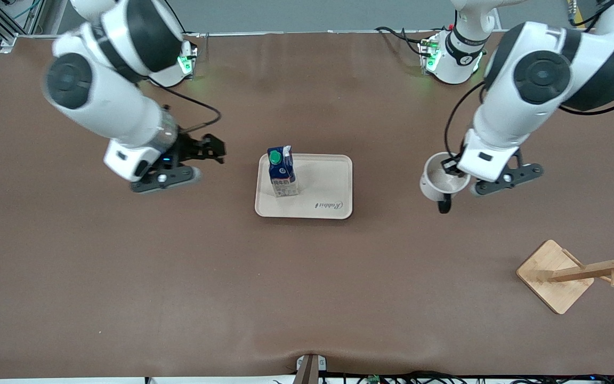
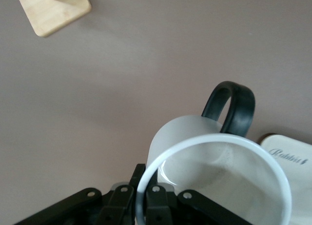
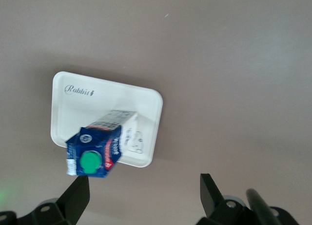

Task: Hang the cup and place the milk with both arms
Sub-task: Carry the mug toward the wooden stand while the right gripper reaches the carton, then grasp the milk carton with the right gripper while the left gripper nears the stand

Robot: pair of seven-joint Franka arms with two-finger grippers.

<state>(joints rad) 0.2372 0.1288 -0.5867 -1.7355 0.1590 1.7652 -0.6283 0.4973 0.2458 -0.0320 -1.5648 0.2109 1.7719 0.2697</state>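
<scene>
Milk stands upright in the tray at mid-table, at the tray's end toward the right arm. Right gripper hangs over bare table beside the tray, jaws wide open, empty. Left gripper is clamped on the rim of the cup, held above the table toward the left arm's end. Wooden rack stands nearer the camera than the cup.

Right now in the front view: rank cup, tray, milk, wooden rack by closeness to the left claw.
1. cup: gripped at its rim by the left claw.
2. wooden rack: nearer the camera, at the left arm's end.
3. tray: mid-table.
4. milk: standing on the tray's right-arm side.
</scene>
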